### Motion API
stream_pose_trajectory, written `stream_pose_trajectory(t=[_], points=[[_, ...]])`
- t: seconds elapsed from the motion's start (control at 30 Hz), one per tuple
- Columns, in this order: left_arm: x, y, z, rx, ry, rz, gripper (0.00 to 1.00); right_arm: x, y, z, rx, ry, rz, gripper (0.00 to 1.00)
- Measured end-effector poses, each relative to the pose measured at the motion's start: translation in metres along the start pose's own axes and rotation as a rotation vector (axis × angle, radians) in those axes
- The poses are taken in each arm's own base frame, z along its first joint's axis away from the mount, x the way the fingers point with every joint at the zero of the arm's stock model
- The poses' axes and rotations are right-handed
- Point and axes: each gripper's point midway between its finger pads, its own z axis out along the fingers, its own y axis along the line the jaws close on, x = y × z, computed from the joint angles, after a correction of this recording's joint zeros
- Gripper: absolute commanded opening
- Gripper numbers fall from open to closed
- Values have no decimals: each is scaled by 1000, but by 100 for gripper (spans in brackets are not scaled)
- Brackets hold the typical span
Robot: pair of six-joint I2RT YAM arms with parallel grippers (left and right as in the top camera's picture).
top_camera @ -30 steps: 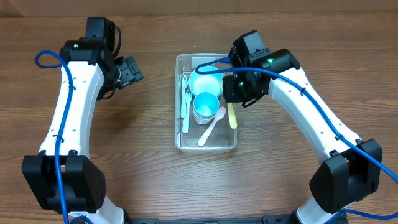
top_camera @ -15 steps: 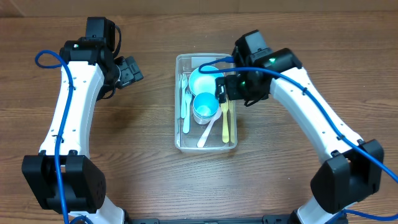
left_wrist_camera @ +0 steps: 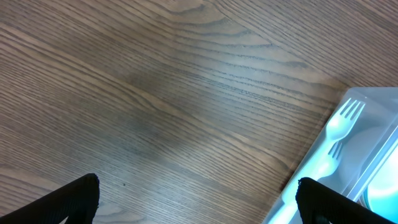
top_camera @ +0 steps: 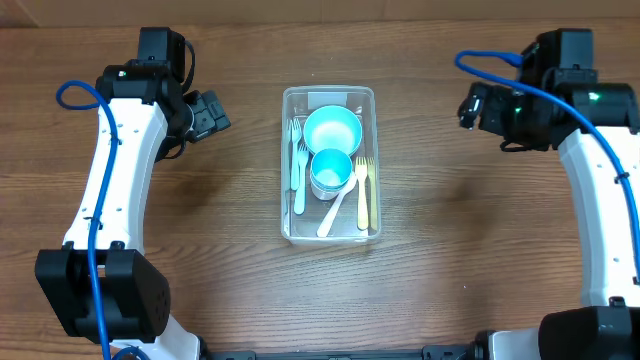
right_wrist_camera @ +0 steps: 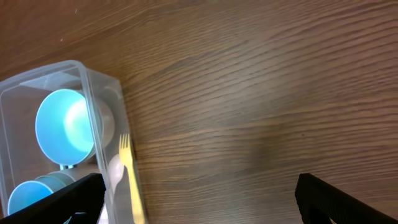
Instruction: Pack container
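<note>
The clear container [top_camera: 284,160] stands mid-table and holds a light-blue bowl [top_camera: 331,129], a light-blue cup [top_camera: 331,170], pale blue forks [top_camera: 298,170], a white spoon [top_camera: 338,208] and a yellow fork [top_camera: 363,195]. My left gripper [top_camera: 215,115] hangs open to the container's left, over bare wood; its wrist view shows the container's corner [left_wrist_camera: 311,180] with a fork [left_wrist_camera: 342,121]. Far off to the right, my right gripper [top_camera: 468,105] is open and holds nothing. In its wrist view, the container [right_wrist_camera: 93,81], bowl [right_wrist_camera: 62,124] and yellow fork [right_wrist_camera: 129,180] lie at the left.
Wood-grain table [top_camera: 450,230] surrounds the container. Blue cables run along both arms. Bare wood lies between the fingers [left_wrist_camera: 74,202] of the left gripper and between the fingers [right_wrist_camera: 342,199] of the right gripper.
The right gripper opened and let the yellow fork drop into the container's right side, then drew away to the far right. The left arm stayed still.
</note>
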Motion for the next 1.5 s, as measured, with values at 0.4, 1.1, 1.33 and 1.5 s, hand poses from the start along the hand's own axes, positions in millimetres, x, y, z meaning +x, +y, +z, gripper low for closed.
stream_pose_trajectory(t=[0.4, 1.1, 1.33, 1.5], points=[[0, 0, 0, 0, 0, 0, 100, 0, 0, 0, -1, 1, 0, 100], [0, 0, 0, 0, 0, 0, 100, 28, 57, -337, -314, -1075, -209, 100], [0, 0, 0, 0, 0, 0, 100, 108, 39, -399, -420, -1459, -258, 100], [0, 0, 0, 0, 0, 0, 100, 110, 28, -311, -406, -1412, -253, 100]])
